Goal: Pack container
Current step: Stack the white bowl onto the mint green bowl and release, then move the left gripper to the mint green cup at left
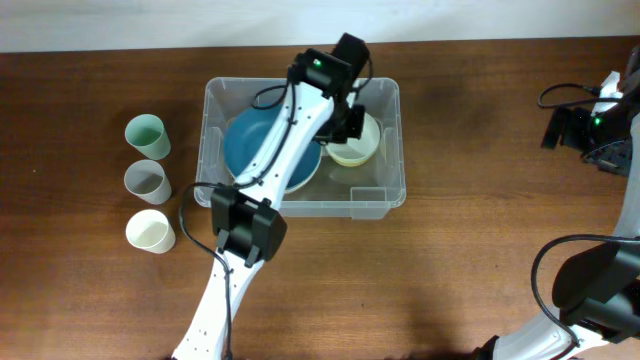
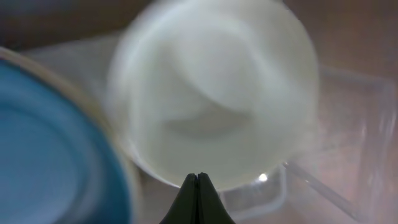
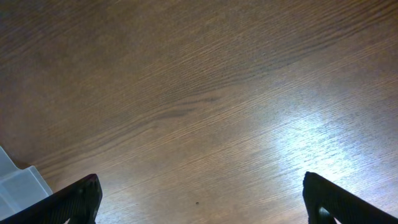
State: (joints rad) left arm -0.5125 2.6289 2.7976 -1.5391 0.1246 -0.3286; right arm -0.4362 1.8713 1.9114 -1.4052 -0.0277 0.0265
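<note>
On brown wooden table (image 1: 480,150), clear container (image 1: 378,197)

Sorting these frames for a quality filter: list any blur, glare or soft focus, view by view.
Overhead: sharp and evenly lit, the container crisp. Left wrist: badly out of focus, the pale bowl and blue bowl smeared, only the shut left gripper fairly sharp. Right wrist: wood grain in focus, with a bright glare patch on the table.

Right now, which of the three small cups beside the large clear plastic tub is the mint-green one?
The mint-green cup at the row's far end, topmost in the overhead view; the grey cup is in the middle, the cream-white cup lowest.
</note>
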